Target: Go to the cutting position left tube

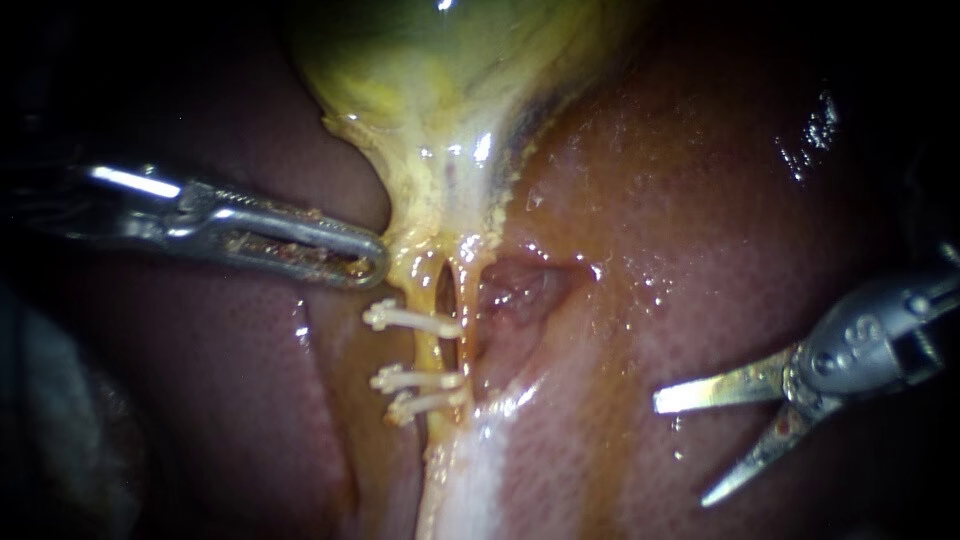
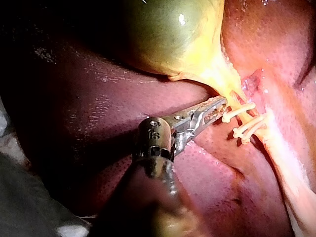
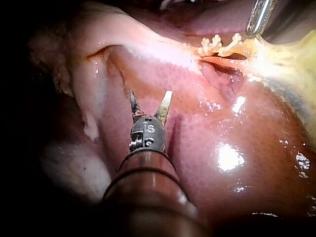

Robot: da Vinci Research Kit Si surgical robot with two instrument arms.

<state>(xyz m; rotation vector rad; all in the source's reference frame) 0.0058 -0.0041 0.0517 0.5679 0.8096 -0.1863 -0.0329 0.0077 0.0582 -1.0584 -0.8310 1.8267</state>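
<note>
Gaping slim steel blades, right instrument (image 1: 681,452), over glistening liver (image 1: 700,200).

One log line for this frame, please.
right tool: blades open, over liver, clear of left tube | left tool: jaws shut beside gallbladder neck | left tube: three clips, uncut

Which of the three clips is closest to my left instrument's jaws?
The lone clip nearest the gallbladder; the other two clips sit paired farther down the tube.
</note>
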